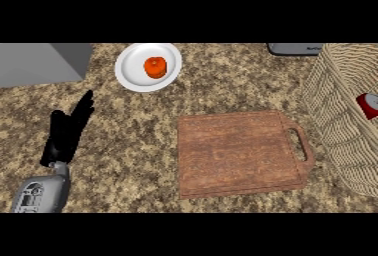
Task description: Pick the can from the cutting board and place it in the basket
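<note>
Red can [369,105] is lying inside the wicker basket [332,120], right of the wooden cutting board [236,152]. Left hand [68,132] is resting at the view's left, opened out straight.

head view | steeply down onto counter [221,90] | cutting board [236,152] central | basket [332,115] cut at right edge

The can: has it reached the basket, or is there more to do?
It looks done. The cutting board carries no can, and a red can shows inside the basket at the view's right edge, partly cut off. Nothing is in hand: the left hand rests open at the left, and the right hand is out of view. Little seems left to do.
</note>
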{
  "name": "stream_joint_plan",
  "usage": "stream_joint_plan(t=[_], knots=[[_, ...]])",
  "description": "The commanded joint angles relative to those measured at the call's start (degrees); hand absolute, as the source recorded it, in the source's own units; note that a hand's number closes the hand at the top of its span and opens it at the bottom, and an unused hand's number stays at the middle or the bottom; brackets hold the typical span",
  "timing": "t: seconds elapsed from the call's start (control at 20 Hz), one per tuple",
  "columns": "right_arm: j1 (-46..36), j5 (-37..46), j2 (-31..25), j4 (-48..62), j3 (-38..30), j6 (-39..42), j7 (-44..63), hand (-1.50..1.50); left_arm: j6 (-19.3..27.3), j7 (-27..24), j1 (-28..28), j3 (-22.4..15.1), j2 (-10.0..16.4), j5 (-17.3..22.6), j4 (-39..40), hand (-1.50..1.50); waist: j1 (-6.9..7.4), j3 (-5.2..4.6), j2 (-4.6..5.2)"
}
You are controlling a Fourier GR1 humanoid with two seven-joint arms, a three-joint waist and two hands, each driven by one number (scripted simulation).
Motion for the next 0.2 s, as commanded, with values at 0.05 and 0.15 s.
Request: stream_joint_plan(t=[0.05, 0.15], knots=[[6.52, -5.72, -7.65, 7.94, -7.91, 5.83, -5.71, -1.5, -0.49, 1.31, -1.6, 1.19, 0.43, 1.2, 0.35, 0.0, 0.04, 0.03, 0.1], [10.6, -8.1, -7.69, 11.12, -12.7, 6.08, -11.61, -1.5, 2.33, 3.61, -1.33, -2.07, -2.39, -1.66, -2.68, 0.0, -0.19, 0.1, 0.0]])
